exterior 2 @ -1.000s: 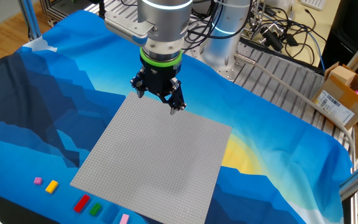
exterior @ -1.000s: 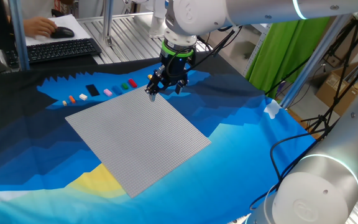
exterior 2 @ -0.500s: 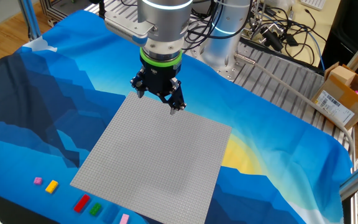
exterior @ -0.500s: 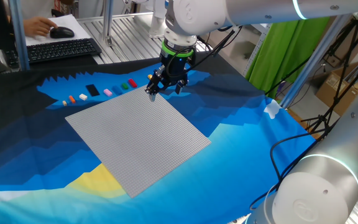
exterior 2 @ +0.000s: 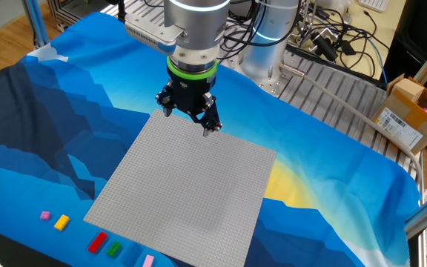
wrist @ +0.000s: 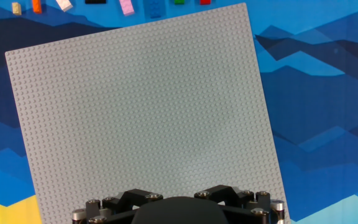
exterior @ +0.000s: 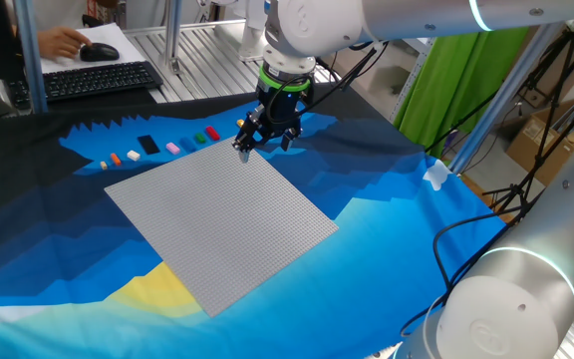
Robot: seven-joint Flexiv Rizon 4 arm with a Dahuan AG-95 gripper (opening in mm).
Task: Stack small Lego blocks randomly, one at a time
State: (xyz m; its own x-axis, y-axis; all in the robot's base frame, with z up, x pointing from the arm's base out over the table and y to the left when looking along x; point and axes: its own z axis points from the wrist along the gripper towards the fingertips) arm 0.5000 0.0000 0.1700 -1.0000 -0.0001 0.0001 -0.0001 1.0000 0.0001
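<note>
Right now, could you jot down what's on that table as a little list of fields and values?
Arm: two-finger gripper open, holding nothing, above the baseplate's edge
Base: large grey studded baseplate, bare of bricks
Bricks: row of small plastic Lego blocks on the cloth beside the baseplate, none stacked
Cover: blue mountain-print cloth
Progress: nothing picked yet

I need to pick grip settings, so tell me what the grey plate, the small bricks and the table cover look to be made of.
Grey plate: likely rigid moulded plastic, matt, with an even grid of studs.
Small bricks: probably hard plastic, given their saturated colours and crisp edges; too small to judge gloss.
Table cover: seemingly printed fabric, since it wrinkles and drapes at the edge.
</note>
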